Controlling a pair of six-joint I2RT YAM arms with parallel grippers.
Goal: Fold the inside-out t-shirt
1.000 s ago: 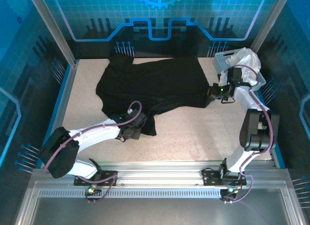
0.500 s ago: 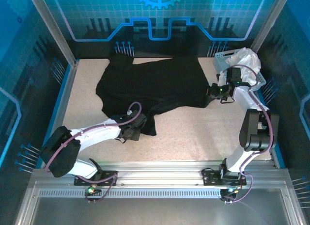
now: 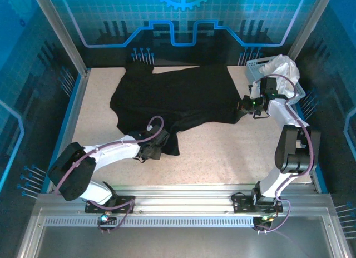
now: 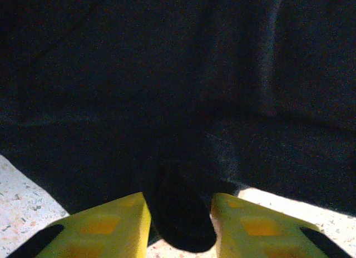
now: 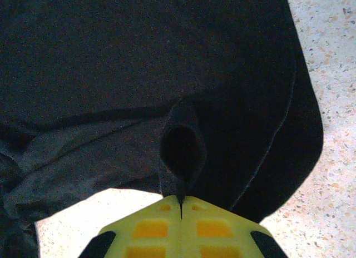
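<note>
While right gripper (image 5: 181,203) is clamped on the right edge of the inside-out t-shirt (image 3: 183,97) | shirt rumpled on table (image 3: 233,152) | left gripper (image 4: 179,222) straddles hem fold, grip unclear | risk: shallow bite slips when lifted.

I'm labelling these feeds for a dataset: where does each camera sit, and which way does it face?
Top external: above and behind the arm bases, looking down on the table and black t-shirt; both arms, left hand and right hand show.
Left wrist: on the left wrist, facing the t-shirt; its yellow fingers stand apart around a fold.
Right wrist: on the right wrist, facing the t-shirt; its fingers pinch a fold.
Shared: all three show t-shirt and table.
</note>
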